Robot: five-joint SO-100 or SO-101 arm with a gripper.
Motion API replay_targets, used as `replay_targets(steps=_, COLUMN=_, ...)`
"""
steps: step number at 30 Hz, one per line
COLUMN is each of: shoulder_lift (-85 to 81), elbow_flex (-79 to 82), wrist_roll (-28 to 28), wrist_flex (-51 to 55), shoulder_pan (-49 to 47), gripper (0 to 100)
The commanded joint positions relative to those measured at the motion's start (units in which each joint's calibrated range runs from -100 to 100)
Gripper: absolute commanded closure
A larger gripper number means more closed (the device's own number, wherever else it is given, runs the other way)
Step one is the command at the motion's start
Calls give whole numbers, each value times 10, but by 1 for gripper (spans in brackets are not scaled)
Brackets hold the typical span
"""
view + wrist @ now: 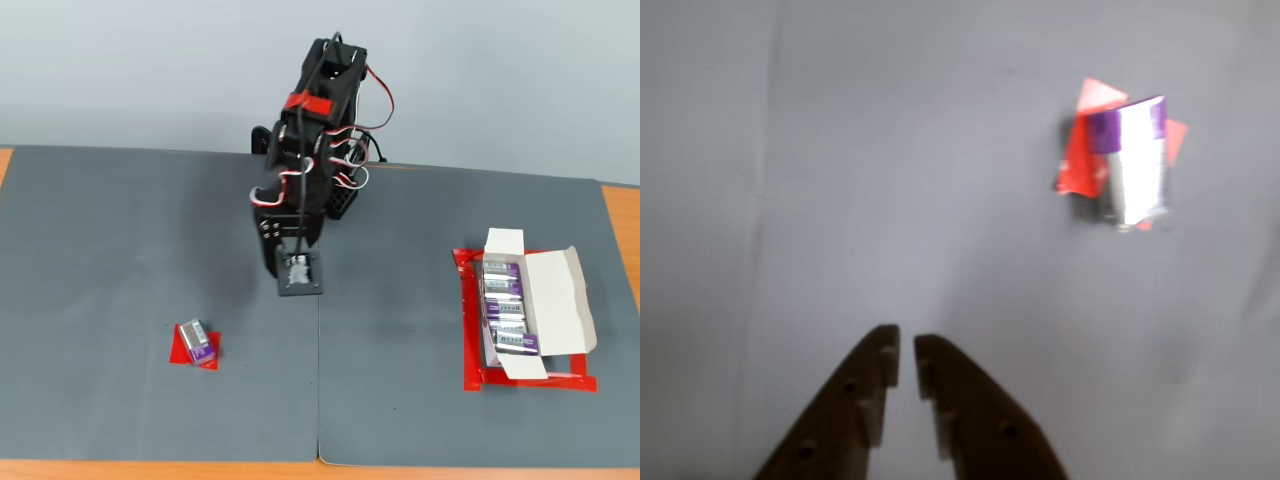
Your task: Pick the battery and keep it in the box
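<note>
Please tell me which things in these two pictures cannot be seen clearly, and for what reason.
- The battery label: blurred in the wrist view, too small in the fixed view.
- The red patch under it: partly covered by the battery.
- The gripper: cut off by the bottom edge in the wrist view; in the fixed view the arm hides its fingertips.
- The box: outside the wrist view; lettering on its batteries is too small.

No lettering can be read anywhere. The battery on the table carries a white label band with dark marks — too small in the fixed view, too blurred in the wrist view. The purple batteries lying in the box show similar white bands — equally illegible.
</note>
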Motion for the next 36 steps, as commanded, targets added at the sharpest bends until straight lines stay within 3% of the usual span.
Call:
replay_targets(steps=1, shoulder_lift=55, elbow_flex=-68, wrist_roll=26, wrist_flex=-9, shoulder_pan=43, gripper=98)
replay_targets(steps=9, shoulder_lift=179, elbow_flex=-188, wrist_roll=82, wrist_flex=-9, shoulder_pan=102, gripper=98)
replay_targets(steps=20, shoulder_lift=329, elbow_flex=-352, wrist_roll=92, wrist_flex=-9, shoulder_pan=124, gripper=98)
replay_targets(steps=26, shoulder_lift=381, elbow_flex=-368, wrist_roll=120, wrist_flex=-10, shoulder_pan=117, gripper=98)
replay_targets(steps=36, shoulder_lift=444, elbow_flex=-367, wrist_roll=120, wrist_flex=-91, shoulder_pan=117, gripper=98)
